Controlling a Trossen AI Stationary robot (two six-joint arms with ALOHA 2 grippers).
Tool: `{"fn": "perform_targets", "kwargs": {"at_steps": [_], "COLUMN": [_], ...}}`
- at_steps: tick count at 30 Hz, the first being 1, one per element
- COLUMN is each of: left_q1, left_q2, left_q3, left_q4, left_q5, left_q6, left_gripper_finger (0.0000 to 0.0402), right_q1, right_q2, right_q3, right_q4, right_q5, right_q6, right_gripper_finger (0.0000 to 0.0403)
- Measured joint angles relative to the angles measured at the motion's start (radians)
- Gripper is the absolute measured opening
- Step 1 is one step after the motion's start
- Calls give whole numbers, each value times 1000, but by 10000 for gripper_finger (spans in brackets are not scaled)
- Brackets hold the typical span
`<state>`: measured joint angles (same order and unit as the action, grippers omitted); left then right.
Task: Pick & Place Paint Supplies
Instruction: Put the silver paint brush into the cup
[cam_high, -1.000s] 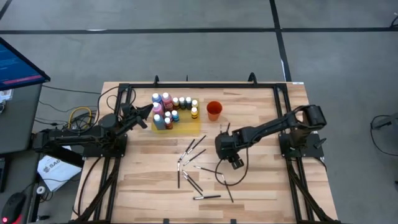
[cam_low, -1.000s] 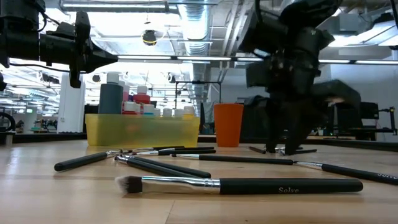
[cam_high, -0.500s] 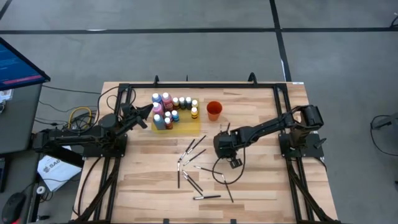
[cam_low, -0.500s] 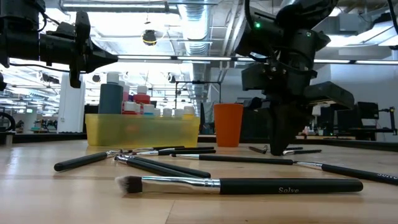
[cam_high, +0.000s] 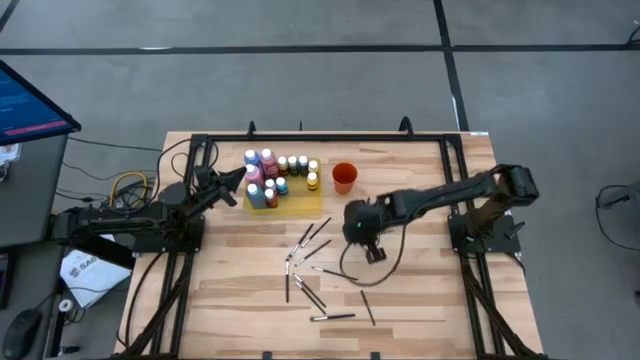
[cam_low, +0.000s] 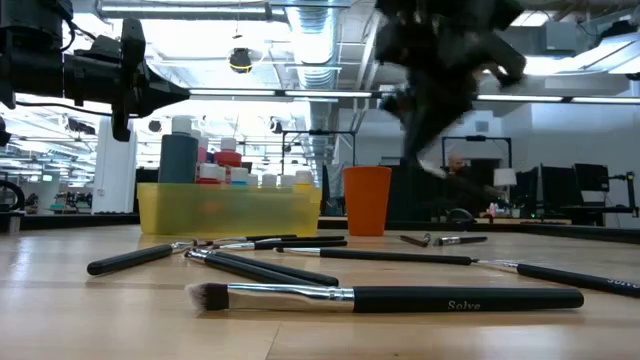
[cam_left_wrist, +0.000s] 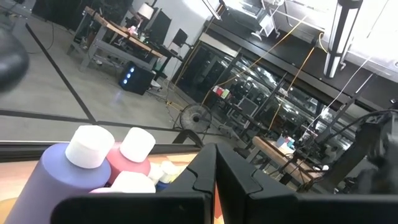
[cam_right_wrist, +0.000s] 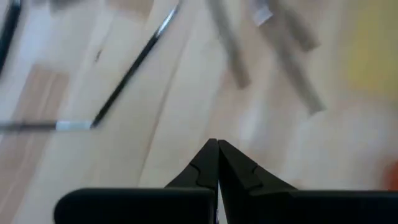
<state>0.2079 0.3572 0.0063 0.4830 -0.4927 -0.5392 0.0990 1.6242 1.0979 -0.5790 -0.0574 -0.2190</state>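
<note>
Small paint bottles (cam_high: 272, 172) with pale caps stand together on a yellow tray (cam_high: 300, 203) at the far middle of the table. Several thin dark brushes (cam_high: 312, 262) lie flat and scattered on the wood nearer the front. My right gripper (cam_high: 355, 228) hangs shut above the brushes' right side, blurred in the low view. It holds a thin brush between its closed fingertips (cam_right_wrist: 214, 144). My left gripper (cam_high: 236, 181) waits shut in the air just left of the bottles (cam_left_wrist: 93, 162).
An orange cup (cam_high: 344, 177) stands upright right of the tray, just beyond my right gripper. Black frame rails (cam_high: 320, 138) run along the table's far and side edges. Bare wood lies at the front left and front right.
My right gripper has shut down at the table among the brushes. It has then risen well clear of the wood and drifted toward the far edge and the orange cup. The other brushes beneath it still lie on the table.
</note>
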Motion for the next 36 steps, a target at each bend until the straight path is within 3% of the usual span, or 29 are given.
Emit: {"fn": "perform_targets", "kwargs": {"at_steps": [5,10,14,20,27,36], "left_q1": [0,0,0,0,0,0], "left_q2": [7,10,10,10,10,10], "left_q3": [0,0,0,0,0,0], "left_q4": [5,7,7,9,12,13], "left_q5": [0,0,0,0,0,0], "left_q6": [0,0,0,0,0,0], "left_gripper_finger": [1,1,1,1,1,1], "right_q1": [-95,-234,-353,-455,-467,-475], "right_q2": [-148,-260,-290,-244,-132,-28], "right_q3": [8,9,8,9,8,8], "right_q4": [129,393,537,638,680,697], "right_q5": [34,65,61,19,-47,-51], "right_q6": [14,17,38,64,65,39], "right_gripper_finger": [0,0,0,0,0,0]}}
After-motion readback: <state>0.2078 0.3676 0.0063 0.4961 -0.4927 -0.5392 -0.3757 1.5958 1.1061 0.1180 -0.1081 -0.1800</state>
